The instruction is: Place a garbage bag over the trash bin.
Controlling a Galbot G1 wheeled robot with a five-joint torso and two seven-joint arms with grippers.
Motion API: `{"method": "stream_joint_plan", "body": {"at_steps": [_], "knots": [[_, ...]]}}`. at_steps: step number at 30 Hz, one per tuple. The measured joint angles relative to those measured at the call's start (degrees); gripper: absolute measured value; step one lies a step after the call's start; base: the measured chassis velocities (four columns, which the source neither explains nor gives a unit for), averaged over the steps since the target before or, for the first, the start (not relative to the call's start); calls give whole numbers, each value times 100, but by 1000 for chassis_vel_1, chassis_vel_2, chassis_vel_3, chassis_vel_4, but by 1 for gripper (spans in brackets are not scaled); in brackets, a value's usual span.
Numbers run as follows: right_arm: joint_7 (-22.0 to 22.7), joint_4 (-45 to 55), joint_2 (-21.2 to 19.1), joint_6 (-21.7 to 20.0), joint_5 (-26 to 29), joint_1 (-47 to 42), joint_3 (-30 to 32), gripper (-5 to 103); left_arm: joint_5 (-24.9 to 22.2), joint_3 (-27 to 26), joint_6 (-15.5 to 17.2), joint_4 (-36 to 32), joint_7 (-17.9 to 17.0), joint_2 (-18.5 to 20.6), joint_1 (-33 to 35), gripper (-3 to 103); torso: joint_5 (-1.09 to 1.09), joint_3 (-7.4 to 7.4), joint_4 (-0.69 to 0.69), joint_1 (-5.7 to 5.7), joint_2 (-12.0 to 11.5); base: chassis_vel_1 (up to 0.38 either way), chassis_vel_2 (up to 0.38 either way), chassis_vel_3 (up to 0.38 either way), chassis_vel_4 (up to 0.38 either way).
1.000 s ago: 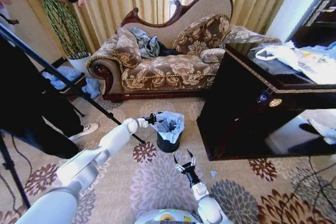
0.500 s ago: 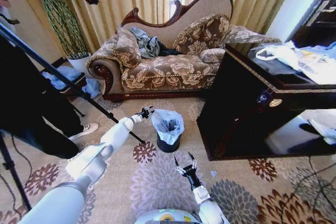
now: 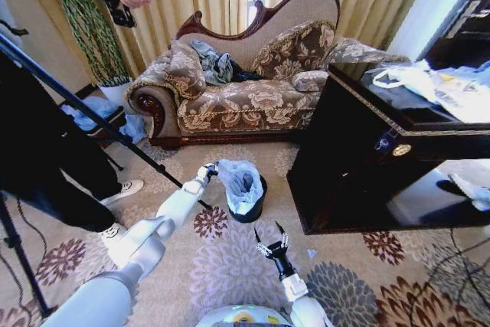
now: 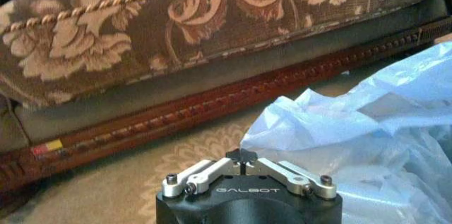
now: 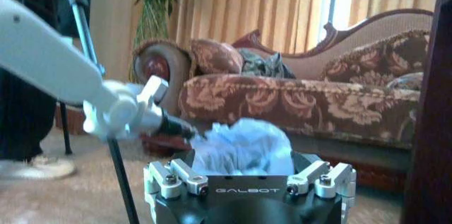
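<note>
I see one garbage bag (image 3: 241, 181) bunched over one trash bin (image 3: 256, 208); my left end effector (image 3: 210, 168) (fingers pressed together) touches it, right end effector (image 3: 272, 244) spread nearby.

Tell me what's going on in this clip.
The left gripper, fingers shut, is at the sofa-side edge of the thin pale blue translucent garbage bag, which sits bunched in the small glossy black trash bin on the patterned carpet. The right gripper hovers open, short of the bin.
</note>
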Motion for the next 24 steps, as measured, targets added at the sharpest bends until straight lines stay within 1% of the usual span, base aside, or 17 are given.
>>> {"method": "stream_joint_plan", "body": {"at_steps": [1, 4, 6, 7, 8, 10, 12, 13, 14, 15, 16, 17, 19, 20, 21, 22, 24], "knots": [[0, 0, 0, 0, 0, 0, 0, 90, 0, 0, 0, 0, 0, 0, 0, -3, 0, 0, 0, 0, 0, 0, 0, 0, 0], [-28, 152, 30, -56, 170, 94, -133, 90, -1, -115, 8, -27, -10, -39, 126, 12, 0, 0, 0, 0, 0, 0, 0, 0, 0], [-28, 182, 42, -102, 218, 124, -171, 90, -5, -124, 8, -47, -10, -42, 155, 12, -1, 0, 0, 0, 0, 0, 0, 0, 0], [-5, 212, 70, -186, 303, 191, -251, 90, -26, -133, 8, -76, -11, -44, 196, 16, -2, 0, 0, 0, 0, 0, 0, 0, 0], [101, 209, 120, -282, 399, 319, -404, 90, -55, -152, 8, -103, -13, -52, 247, 18, -1, 0, 0, 0, 0, 0, 0, 0, 0], [252, 115, 195, -451, 535, 578, -650, 85, -112, -171, 16, -165, -17, -49, 312, 19, -2, 0, 1, 0, 0, 0, 0, 0, 0], [312, 42, 240, -541, 571, 698, -747, 85, -141, -171, 21, -191, -18, -42, 331, 19, -1, 0, 0, 0, 0, 0, 0, 0, 0], [383, -112, 341, -699, 630, 926, -881, 76, -182, -173, 28, -226, -19, -26, 355, 19, 0, 0, 1, 1, 0, 0, 0, 0, 0], [383, -112, 341, -699, 630, 926, -881, 76, -182, -173, 28, -226, -19, -26, 355, 19, 0, 0, 1, 1, 0, 0, 0, 0, 0], [476, -214, 403, -847, 676, 1069, -985, 76, -202, -180, 30, -241, -19, -15, 363, 19, -2, 0, 1, 1, 0, 0, 0, 0, 0], [644, -296, 468, -1047, 741, 1190, -1112, 70, -220, -186, 31, -251, -18, -6, 368, 19, -1, 0, 1, 1, 0, 0, 0, 0, 0], [644, -296, 468, -1047, 741, 1190, -1112, 70, -220, -186, 31, -251, -18, -6, 368, 19, -1, 0, 1, 1, 0, 0, 0, 0, 0], [938, -407, 570, -1312, 869, 1361, -1222, 62, -229, -192, 32, -261, -12, 6, 377, 19, -1, 0, 1, 1, 0, 0, 0, 0, 0], [1194, -540, 696, -1504, 1001, 1507, -1281, 58, -230, -213, 32, -299, -7, 21, 407, 19, -1, 0, 0, 1, 0, 0, 0, 0, 0], [1194, -540, 696, -1504, 1001, 1507, -1281, 58, -230, -213, 32, -299, -7, 21, 407, 19, -1, 0, 0, 1, 0, 0, 0, 0, 0], [1256, -591, 734, -1543, 1046, 1548, -1299, 54, -230, -216, 32, -316, -5, 27, 422, 19, -1, 0, 0, 1, 0, 0, 0, 0, 0], [1538, -825, 890, -1662, 1135, 1738, -1374, 42, -230, -226, 33, -355, -1, 40, 477, 19, -2, 0, 0, 1, 0, 0, 0, 0, 0]]}}
